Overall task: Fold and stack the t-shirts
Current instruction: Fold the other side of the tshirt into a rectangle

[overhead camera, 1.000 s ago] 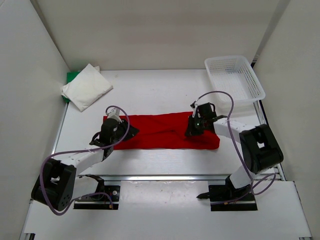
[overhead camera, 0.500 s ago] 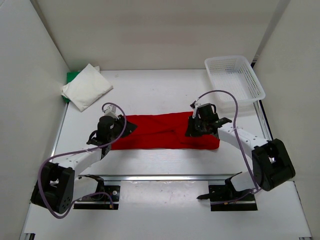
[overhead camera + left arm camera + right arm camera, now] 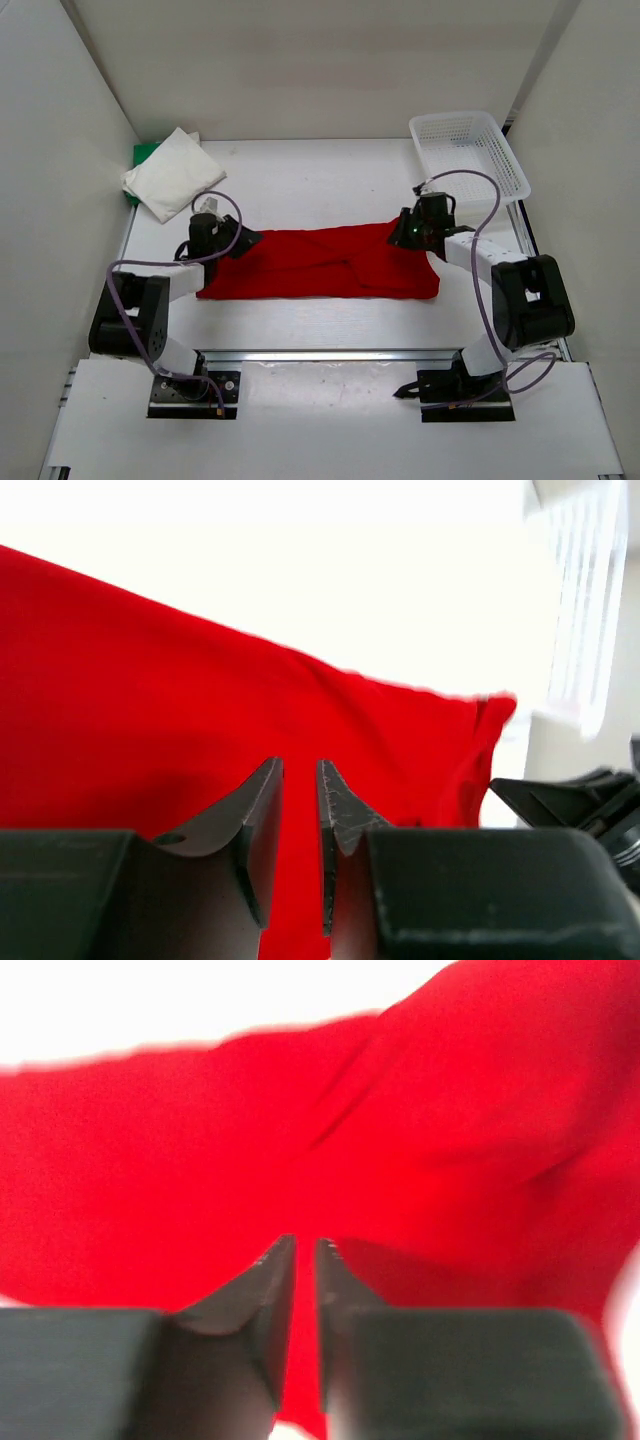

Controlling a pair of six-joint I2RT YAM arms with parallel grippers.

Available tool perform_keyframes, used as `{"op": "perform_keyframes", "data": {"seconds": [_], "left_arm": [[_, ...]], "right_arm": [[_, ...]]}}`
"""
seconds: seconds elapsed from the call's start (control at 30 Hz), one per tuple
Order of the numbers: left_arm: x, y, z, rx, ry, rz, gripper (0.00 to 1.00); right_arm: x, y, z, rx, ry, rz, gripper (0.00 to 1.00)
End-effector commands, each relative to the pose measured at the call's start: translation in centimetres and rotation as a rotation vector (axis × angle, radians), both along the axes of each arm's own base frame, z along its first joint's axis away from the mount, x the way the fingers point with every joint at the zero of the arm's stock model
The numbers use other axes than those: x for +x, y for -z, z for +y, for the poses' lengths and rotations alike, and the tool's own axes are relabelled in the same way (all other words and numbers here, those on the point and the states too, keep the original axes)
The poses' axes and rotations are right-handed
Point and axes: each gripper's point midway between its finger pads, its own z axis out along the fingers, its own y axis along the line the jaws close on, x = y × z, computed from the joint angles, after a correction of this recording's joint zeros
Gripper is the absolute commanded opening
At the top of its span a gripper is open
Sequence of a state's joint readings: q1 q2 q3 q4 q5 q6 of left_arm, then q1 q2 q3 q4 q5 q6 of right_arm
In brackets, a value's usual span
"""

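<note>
Nearest the arm bases, at the middle of the white tabletop (image 3: 320,180), the red cloth t-shirt (image 3: 320,265) lies as a long band running from 9 o'clock to 3 o'clock. It is flat but has a crease across its middle and a ragged near-left corner.

The left gripper (image 3: 238,241) sits at the band's far-left corner. In its wrist view the jaws stand a narrow slit apart with red showing in the gap, and I cannot tell whether cloth is pinched there. The right gripper (image 3: 403,233) is at the far-right corner. Its jaws are also barely parted over blurred red cloth, and a hold is just as unclear.

This looks like the corner-taking step before another fold. To do it well, each pair of jaws should catch every layer at its corner. The two arms should then lift together and keep the band taut between them so the crease does not bunch.

Farther off at 10 o'clock, the folded white cloth t-shirt (image 3: 172,178) rests on the bright green one (image 3: 140,155), which is the stack the red one must join. The white plastic mesh basket (image 3: 450,117) stands at 2 o'clock.
</note>
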State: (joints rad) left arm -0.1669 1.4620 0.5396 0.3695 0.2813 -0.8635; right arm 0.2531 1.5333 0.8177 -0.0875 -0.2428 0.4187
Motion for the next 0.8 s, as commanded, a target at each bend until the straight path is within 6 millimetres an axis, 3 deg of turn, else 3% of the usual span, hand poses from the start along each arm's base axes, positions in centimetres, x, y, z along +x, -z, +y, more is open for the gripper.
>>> {"op": "perform_keyframes", "data": {"seconds": [0.0,0.07,0.23,0.43,0.57,0.63,0.67,0.77], "left_arm": [[1.8,-2.0,1.1,-0.1,-0.021,-0.032,0.31],[1.9,-1.4,1.7,-0.132,-0.037,-0.016,0.31],[2.0,0.5,3.4,-0.199,-0.094,0.032,0.3],[2.4,2.4,5.5,-0.234,-0.171,0.078,0.29],[2.4,3.2,5.9,-0.218,-0.184,0.099,0.29],[2.6,3.5,7.0,-0.215,-0.217,0.107,0.28],[2.1,4.2,7.0,-0.216,-0.221,0.129,0.28],[1.1,5.5,9.5,-0.219,-0.312,0.162,0.27]], "right_arm": [[5.1,-2.2,-2.8,0.007,0.145,-0.146,0.18],[5.3,-1.4,-4.6,0.008,0.199,-0.134,0.28],[6.4,-0.4,-8.5,-0.042,0.315,-0.125,0.31],[7.6,1.0,-8.8,-0.021,0.315,-0.101,0.33],[8.7,1.1,-9.1,0.037,0.342,-0.109,0.14],[8.8,1.3,-9.5,0.037,0.37,-0.106,0.01],[8.3,2.0,-9.8,0.029,0.386,-0.087,0.0],[8.0,2.0,-11.2,0.007,0.46,-0.085,0.0]]}}
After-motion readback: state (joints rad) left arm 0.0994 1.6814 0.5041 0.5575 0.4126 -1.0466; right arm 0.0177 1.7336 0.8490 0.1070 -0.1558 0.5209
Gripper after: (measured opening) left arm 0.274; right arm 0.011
